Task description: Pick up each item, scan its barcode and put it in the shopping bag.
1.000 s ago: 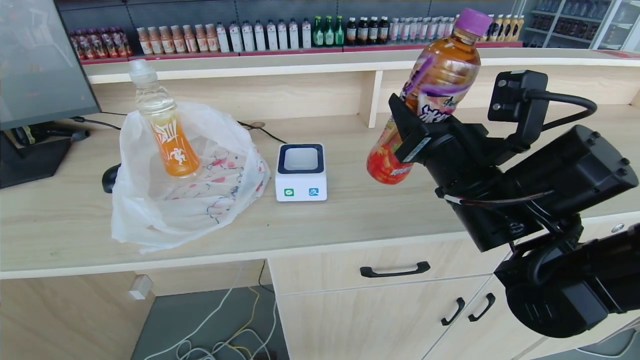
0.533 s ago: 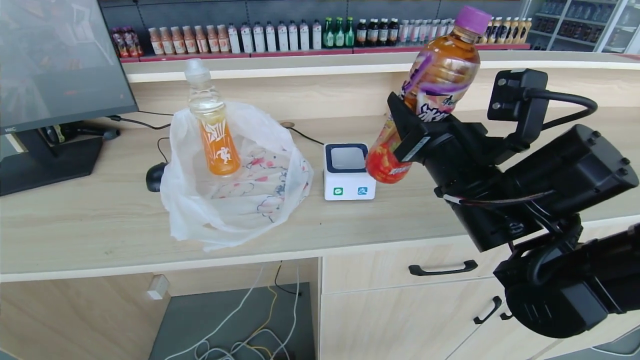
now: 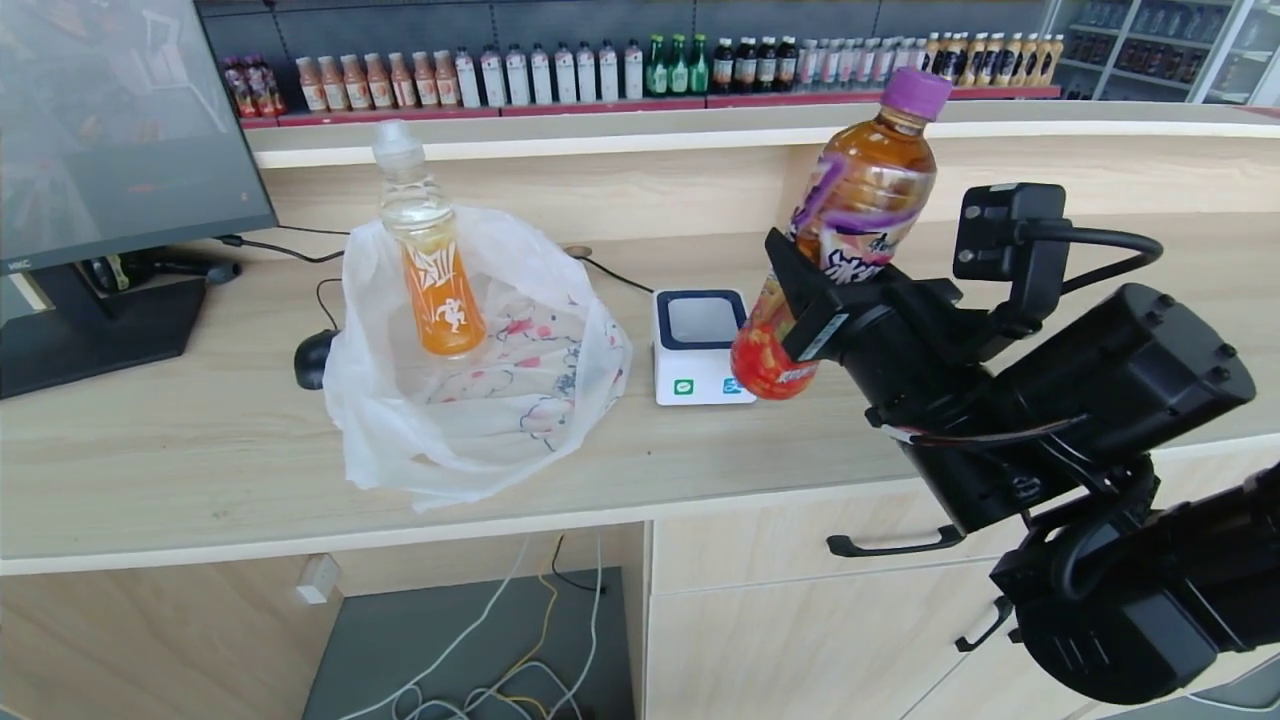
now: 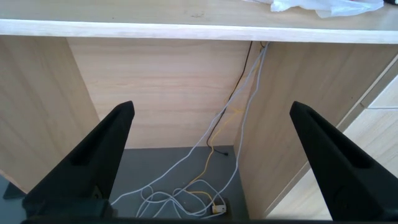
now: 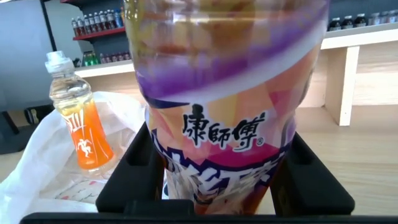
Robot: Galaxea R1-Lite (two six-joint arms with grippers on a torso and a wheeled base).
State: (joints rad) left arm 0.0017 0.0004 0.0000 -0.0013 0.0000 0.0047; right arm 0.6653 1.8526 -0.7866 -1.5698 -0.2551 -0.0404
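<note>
Right end effector (image 3: 812,292) tight around purple-capped bottle (image 3: 868,190); orange bottle (image 3: 440,295) upright inside shopping bag (image 3: 565,395)

Lighting: bright, even, diffuse across the bench (image 3: 150,440); faint soft shadow beneath the shopping bag (image 3: 480,400); pale sheen on the purple-capped bottle (image 3: 870,190); dull reflections on the monitor (image 3: 110,110); dimmer shade under the bench in the left wrist view; head-view edges bowed.

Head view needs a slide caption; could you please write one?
Right tool holds purple-capped bottle by the scanner; orange bottle stands in shopping bag.
</note>
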